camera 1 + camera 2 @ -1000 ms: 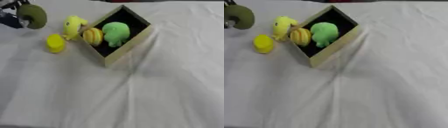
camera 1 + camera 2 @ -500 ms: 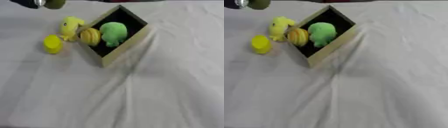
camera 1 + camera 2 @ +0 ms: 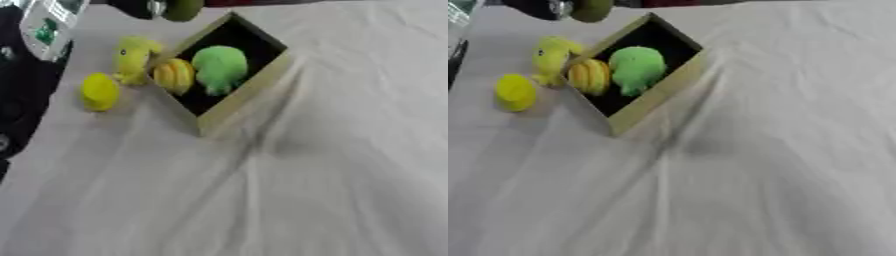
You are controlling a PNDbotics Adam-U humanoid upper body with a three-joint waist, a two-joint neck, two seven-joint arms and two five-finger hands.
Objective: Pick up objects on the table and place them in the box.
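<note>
Reaching in at the top edge, a dark hand (image 3: 140, 7) shows only in part just left of the box's far corner, with an olive-green round thing (image 3: 182, 9) against it; which hand it is and how far its fingers are open cannot be told, nor whether they hold the olive thing or merely touch it. No other hand shows. The box (image 3: 254, 82), tan-walled and black inside, sits askew on the bench with one corner pointing away. Inside it lie a green plush (image 3: 219, 67) and, touching its left side, an orange-yellow striped thing (image 3: 176, 76) that leans against the box's left wall. Outside, just beside that wall, a pale yellow toy (image 3: 131, 59) lies on the cloth, touching or nearly touching the box. A round yellow thing (image 3: 100, 91) sits a little further left, apart from the box. A white cloth (image 3: 315, 190) with soft creases covers the bench, and its near half is bare. At the left edge a dark arm shows over the cloth, with a light-coloured device (image 3: 51, 22) bearing a green mark near the upper left corner.
</note>
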